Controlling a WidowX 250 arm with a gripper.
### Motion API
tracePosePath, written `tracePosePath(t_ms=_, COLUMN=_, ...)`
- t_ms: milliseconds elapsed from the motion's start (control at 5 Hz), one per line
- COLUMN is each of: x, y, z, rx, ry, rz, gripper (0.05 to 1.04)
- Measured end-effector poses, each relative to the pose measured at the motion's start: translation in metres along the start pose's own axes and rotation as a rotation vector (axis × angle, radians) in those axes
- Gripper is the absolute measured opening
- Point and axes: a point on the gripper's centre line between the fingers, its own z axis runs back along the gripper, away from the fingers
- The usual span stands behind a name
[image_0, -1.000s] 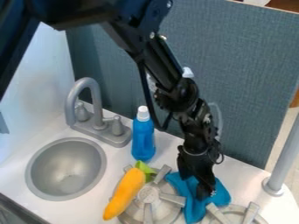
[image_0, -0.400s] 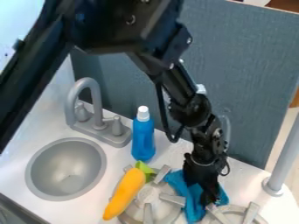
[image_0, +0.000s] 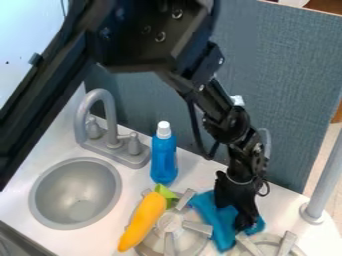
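Yellow toy vegetable (image_0: 143, 222) lies on the left part of the grey burner (image_0: 172, 222). Right of this burner is the blue cloth (image_0: 215, 219), where the black gripper (image_0: 245, 226) is lowered onto it, open or closed I cannot tell. Behind the burner stands the blue bottle (image_0: 163, 159).

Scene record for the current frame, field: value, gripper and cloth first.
gripper: black two-finger gripper, pointing down at the blue cloth
cloth state: rumpled, between the two grey round burners, partly covered by the gripper
left burner: grey round burner with raised bars
on left burner: orange-yellow toy vegetable with green top, lying aslant
behind burner: blue plastic bottle with white cap, upright
left side: round grey sink basin, grey curved faucet behind it
grip on cloth: cannot tell
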Motion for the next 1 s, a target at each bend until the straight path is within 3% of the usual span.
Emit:
tracePosePath(t_ms=400, x=0.022, y=0.033, z=-0.003, rx=0.029, ry=-0.024, rz=0.090, gripper=1.000)
tracePosePath(t_ms=1000, x=0.031, y=0.074, z=-0.005, rx=0.064, ry=-0.022, rz=0.194, gripper=1.000)
